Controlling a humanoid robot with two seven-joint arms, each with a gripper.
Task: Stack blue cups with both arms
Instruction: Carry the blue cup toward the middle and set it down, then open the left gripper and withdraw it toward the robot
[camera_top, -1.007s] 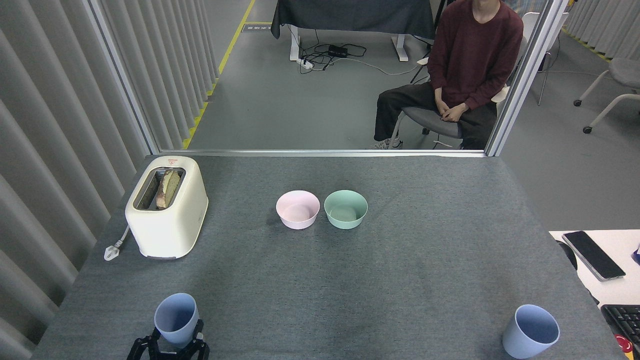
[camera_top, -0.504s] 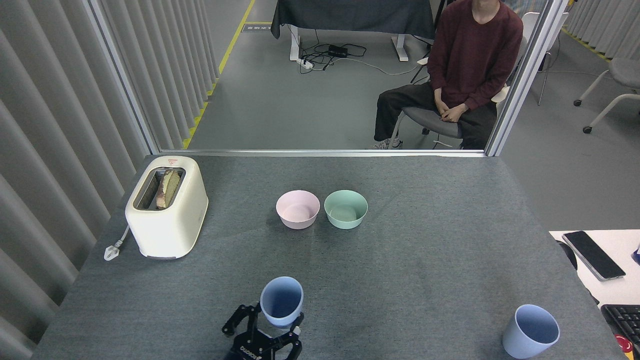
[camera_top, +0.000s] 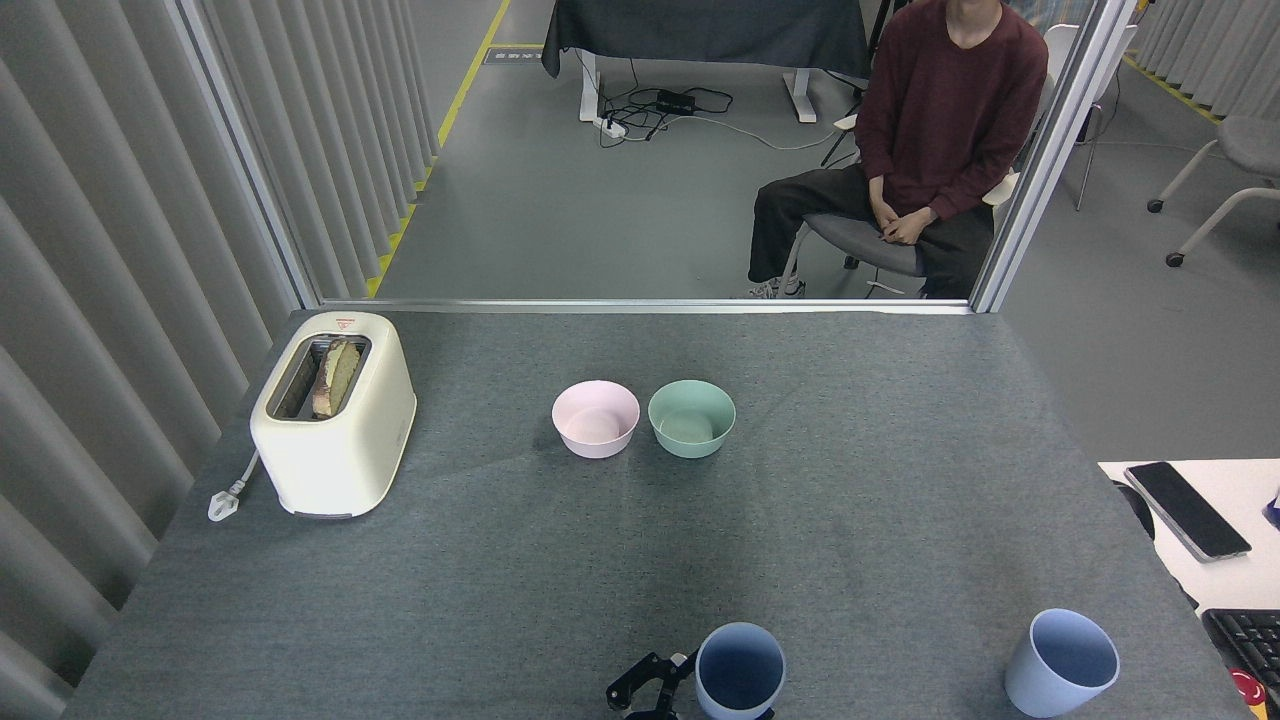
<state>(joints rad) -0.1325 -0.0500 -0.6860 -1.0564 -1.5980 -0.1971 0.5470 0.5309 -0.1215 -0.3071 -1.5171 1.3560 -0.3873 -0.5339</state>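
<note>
Matte blue cups (camera_top: 1062, 662) (cloth-covered table (camera_top: 860, 520))

Two blue cups (camera_top: 740, 672) (camera_top: 1062, 662), two bowls (camera_top: 595, 418) (camera_top: 691, 418), one toaster (camera_top: 333, 412), one person (camera_top: 925, 130).

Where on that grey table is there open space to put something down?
The wide strip between the bowls and the blue cups is bare, as is the right side beyond the green bowl. The toaster fills the left; the near edge holds both cups and the left gripper.
</note>
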